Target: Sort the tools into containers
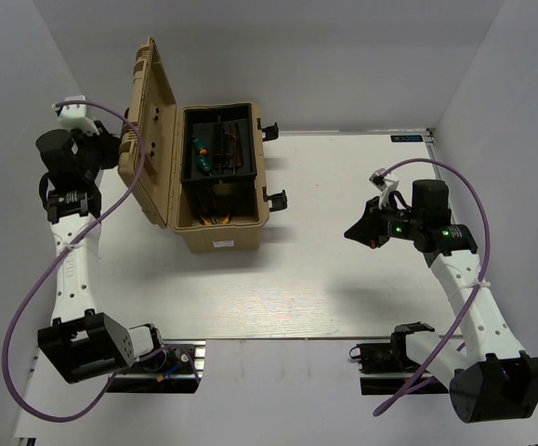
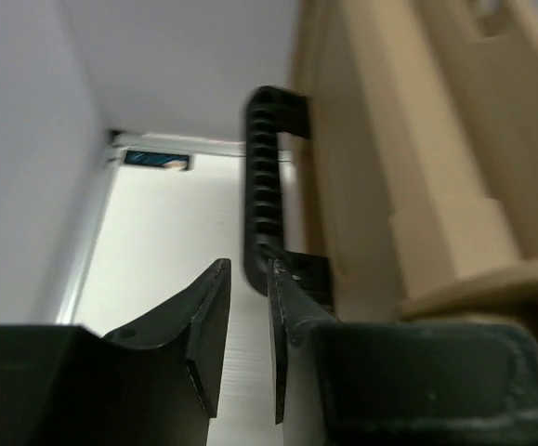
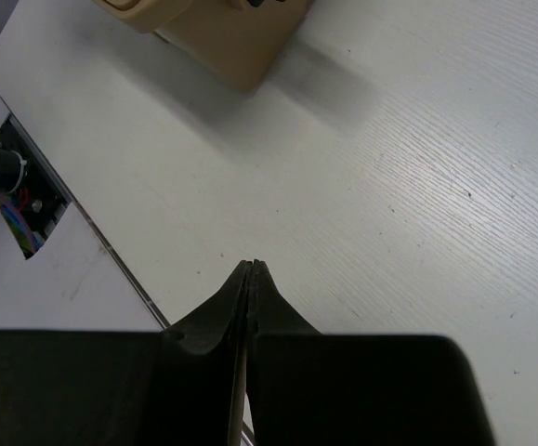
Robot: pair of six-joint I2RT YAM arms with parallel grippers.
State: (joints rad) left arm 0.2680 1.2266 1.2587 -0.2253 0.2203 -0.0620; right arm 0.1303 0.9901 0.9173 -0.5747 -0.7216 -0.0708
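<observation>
Here, one open toolbox (image 1: 227, 239) — left jaws barely parted, right jaws closed, both empty.

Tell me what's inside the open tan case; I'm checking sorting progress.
In the tan case, a black tray holds a green-handled screwdriver at left and thin dark items beside it, too small to identify. The deeper well below is shadowed; contents unclear.
</observation>
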